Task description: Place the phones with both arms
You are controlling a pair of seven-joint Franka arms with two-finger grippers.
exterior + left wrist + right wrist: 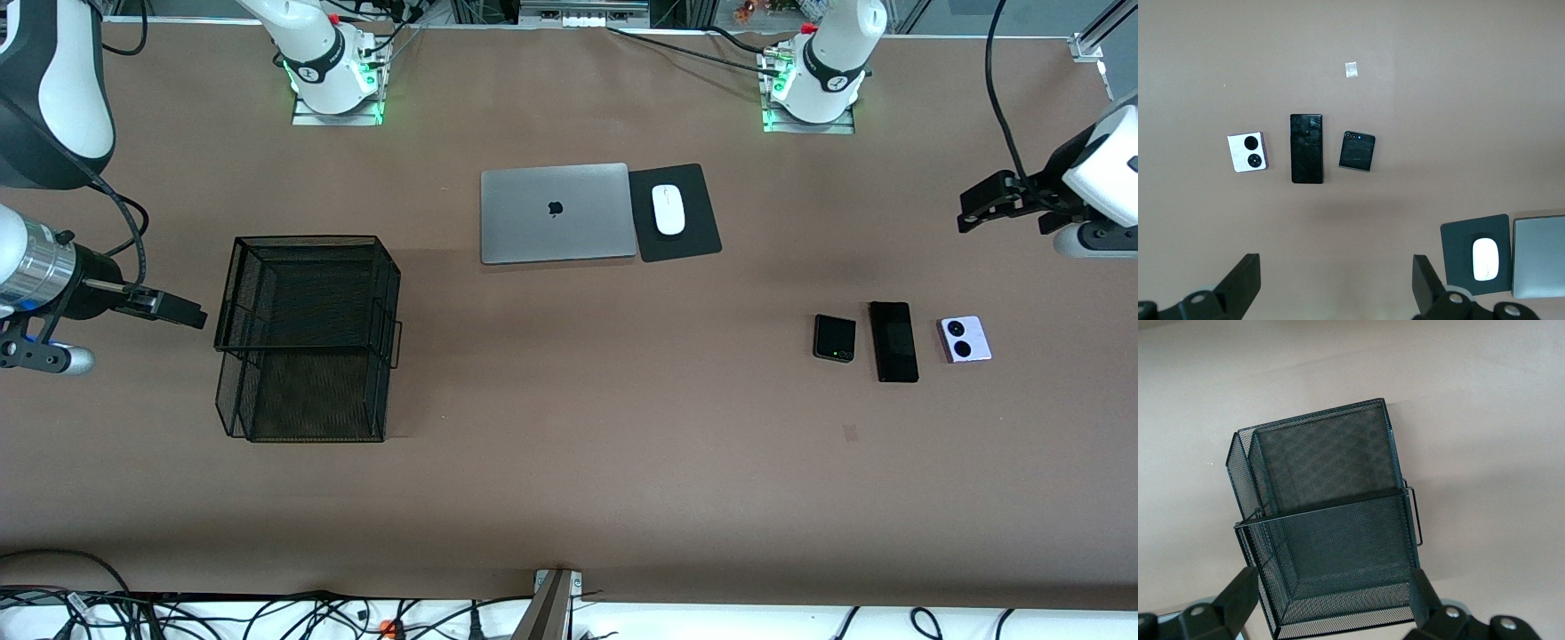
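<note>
Left claw (1336, 283) raised over the table (569, 480), fingers apart, holding nothing; below it, in a row: lilac-white phone (1247, 152), black slab phone (1306, 148), black flip phone (1357, 151), all apart from the claw. Right claw (1331, 600) raised beside the black mesh basket (1328, 520), fingers apart, holding nothing. Laptop (555, 212) and mouse (668, 209) on the mouse pad (676, 212) between both claws.
</note>
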